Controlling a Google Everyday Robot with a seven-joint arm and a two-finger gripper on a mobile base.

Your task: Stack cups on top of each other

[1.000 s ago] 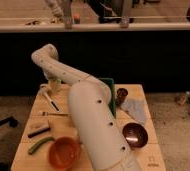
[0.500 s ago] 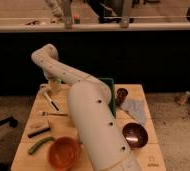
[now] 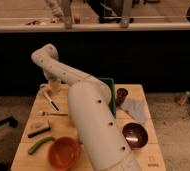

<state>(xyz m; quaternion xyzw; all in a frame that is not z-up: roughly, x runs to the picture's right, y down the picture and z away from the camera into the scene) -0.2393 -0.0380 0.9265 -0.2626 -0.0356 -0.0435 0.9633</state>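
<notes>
Comparing the last second of camera view shows no change: my white jointed arm (image 3: 95, 125) holds the same bent pose, and nothing on the table has shifted. Judgement: the stacking step has not advanced in this interval.

My gripper (image 3: 53, 89) hangs over the far left corner of the light wooden table (image 3: 155, 150). Whether it is apart, together or clamped cannot be determined.

Layout, relative to the gripper:
- Wide orange bowl (image 3: 64, 151): well nearer the camera, at the near table edge.
- Shiny dark brown bowl (image 3: 134, 134): far to the right and nearer the camera.
- Upright green board (image 3: 108, 86): to the right, behind my forearm.
- Pale crumpled cloth (image 3: 136, 110): well to the right.
- Flat black bar (image 3: 39, 131) and long green vegetable (image 3: 39, 145): nearer the camera, slightly left.
- Small pale cream cup (image 3: 55, 84): at the gripper itself; contact cannot be determined. A second cup, small and dark brown, is to the right, beside the green board.

Clearance: left and far table edges lie just beside the gripper. Open room lies on the bare wood nearer the camera.
</notes>
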